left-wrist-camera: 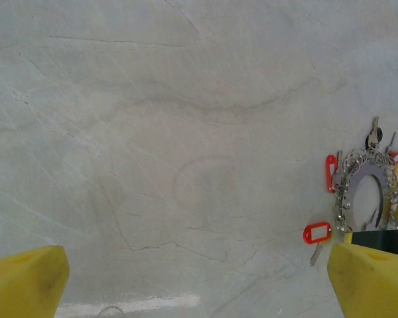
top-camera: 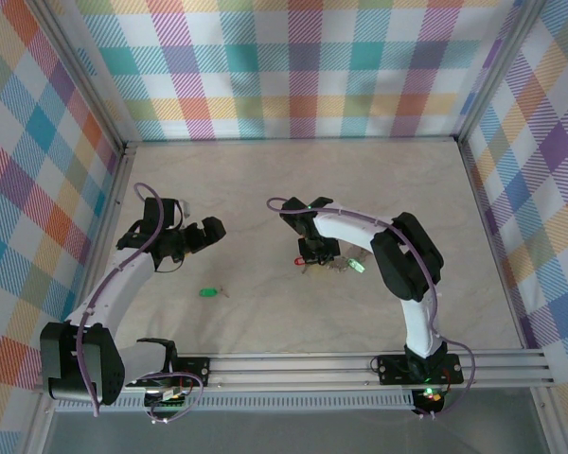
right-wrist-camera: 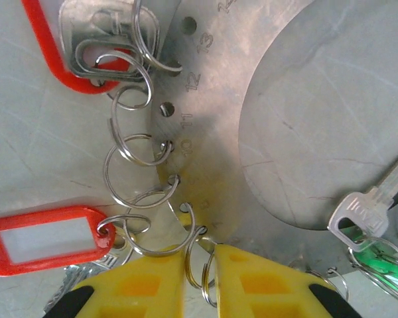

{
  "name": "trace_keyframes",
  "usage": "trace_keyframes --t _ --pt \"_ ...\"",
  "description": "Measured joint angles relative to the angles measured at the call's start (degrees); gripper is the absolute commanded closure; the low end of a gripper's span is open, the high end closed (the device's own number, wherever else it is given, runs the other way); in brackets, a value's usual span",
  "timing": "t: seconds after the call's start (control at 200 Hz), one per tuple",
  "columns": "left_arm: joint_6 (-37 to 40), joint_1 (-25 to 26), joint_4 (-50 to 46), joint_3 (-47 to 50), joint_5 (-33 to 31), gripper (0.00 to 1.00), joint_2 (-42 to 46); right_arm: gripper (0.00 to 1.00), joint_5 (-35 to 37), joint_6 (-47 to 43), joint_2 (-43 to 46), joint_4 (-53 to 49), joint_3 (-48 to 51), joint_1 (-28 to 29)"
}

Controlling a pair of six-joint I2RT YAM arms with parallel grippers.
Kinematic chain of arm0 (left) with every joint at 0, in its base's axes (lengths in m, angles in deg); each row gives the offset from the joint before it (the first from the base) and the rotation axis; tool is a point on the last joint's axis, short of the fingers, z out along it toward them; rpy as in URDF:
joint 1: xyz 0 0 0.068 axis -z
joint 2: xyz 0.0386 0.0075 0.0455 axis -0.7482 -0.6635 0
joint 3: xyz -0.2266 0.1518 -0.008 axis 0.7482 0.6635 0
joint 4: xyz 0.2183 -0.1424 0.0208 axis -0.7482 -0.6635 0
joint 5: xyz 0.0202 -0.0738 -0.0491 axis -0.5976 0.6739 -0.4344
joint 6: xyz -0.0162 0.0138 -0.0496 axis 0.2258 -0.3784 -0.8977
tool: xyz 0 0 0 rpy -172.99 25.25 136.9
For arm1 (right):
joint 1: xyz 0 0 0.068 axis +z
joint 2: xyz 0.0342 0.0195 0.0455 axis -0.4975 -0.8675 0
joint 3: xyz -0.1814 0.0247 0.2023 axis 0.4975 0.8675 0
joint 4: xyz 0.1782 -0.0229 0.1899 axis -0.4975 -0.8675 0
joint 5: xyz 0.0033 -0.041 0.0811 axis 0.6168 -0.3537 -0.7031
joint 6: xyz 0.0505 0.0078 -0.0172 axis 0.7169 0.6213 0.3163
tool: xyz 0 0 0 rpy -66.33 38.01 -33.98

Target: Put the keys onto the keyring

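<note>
- The keys (right-wrist-camera: 358, 215) are light, stiff and slick. I judge the plastic tag or the bow the best place to pinch one, which leaves its split ring (right-wrist-camera: 132, 156) free.
- Left gripper (top-camera: 204, 236): well left of the keyring (top-camera: 327, 260), fingers spread wide, nothing held.
- Loose green-tagged key (top-camera: 208, 292): flat on the table (top-camera: 265, 189), left of the keyring and nearer the arm bases.
- Keyring: a flat, rigid grey band with numbered holes, fringed with split rings and red tags (right-wrist-camera: 46, 238).
- Right gripper (right-wrist-camera: 200, 262): at the keyring's rim, jaws part open at the split rings, not yet pinching one.
</note>
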Motion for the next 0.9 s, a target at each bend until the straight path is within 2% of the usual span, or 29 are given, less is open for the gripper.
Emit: trace_keyframes --t 0.6,0.79,0.9 --pt "0.0 0.0 0.0 0.0 0.0 0.00 0.0 0.83 3.1 -2.8 -1.5 -0.8 -1.7 0.0" --pt "0.0 0.0 0.0 0.0 0.2 0.00 0.0 0.90 2.2 -2.8 -1.5 -0.8 -1.7 0.0" --pt "0.0 0.0 0.0 0.0 0.5 0.00 0.0 0.90 2.1 -2.6 -1.5 -0.9 -1.7 0.0"
